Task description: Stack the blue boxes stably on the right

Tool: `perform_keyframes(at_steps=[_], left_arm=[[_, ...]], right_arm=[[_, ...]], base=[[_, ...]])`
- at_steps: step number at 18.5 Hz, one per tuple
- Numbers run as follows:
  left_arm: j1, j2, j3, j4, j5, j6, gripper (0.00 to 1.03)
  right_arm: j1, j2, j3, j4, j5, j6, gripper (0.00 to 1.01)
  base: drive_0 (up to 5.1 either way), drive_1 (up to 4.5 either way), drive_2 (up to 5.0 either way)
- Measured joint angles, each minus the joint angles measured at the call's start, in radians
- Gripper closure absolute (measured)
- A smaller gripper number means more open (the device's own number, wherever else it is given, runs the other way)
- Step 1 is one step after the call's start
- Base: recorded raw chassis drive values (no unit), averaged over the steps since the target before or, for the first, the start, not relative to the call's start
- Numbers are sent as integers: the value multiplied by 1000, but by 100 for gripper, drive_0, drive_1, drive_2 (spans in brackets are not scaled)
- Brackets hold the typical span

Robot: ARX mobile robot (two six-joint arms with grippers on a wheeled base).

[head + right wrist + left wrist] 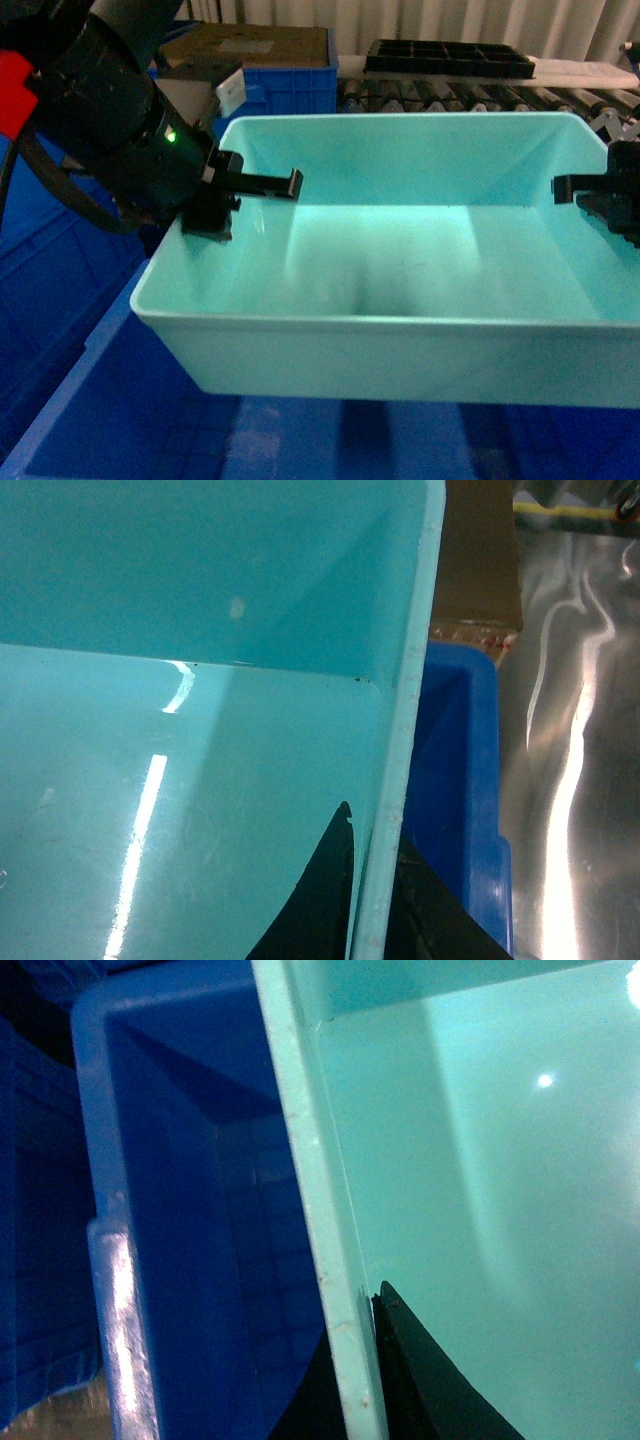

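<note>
Across the frame's centre, your left gripper point(222, 200) and right gripper point(612, 195) each clamped an end wall of the turquoise tub point(400, 300), held above dark blue crates point(120, 420), stacking unfinished.

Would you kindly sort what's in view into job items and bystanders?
Job items:
turquoise tub, held by both end walls
left gripper
right gripper
dark blue crate under the tub

Bystanders:
other dark blue crates
black divided tray
roller conveyor
cardboard box
</note>
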Motion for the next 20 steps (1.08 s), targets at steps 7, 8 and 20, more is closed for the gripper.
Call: perform_keyframes(at_steps=[7, 8, 20], left_arm=[[-45, -43, -94, 7, -38, -40, 101], [-46, -44, -95, 10, -39, -40, 101], [-38, -44, -100, 42, -43, -42, 101]], right_arm=[[1, -66, -122, 15, 0, 0, 94], [1, -74, -126, 22, 0, 0, 94], [19, -56, -107, 61, 19, -2, 94]], base=[[0, 0, 0], [0, 0, 0], [0, 0, 0]])
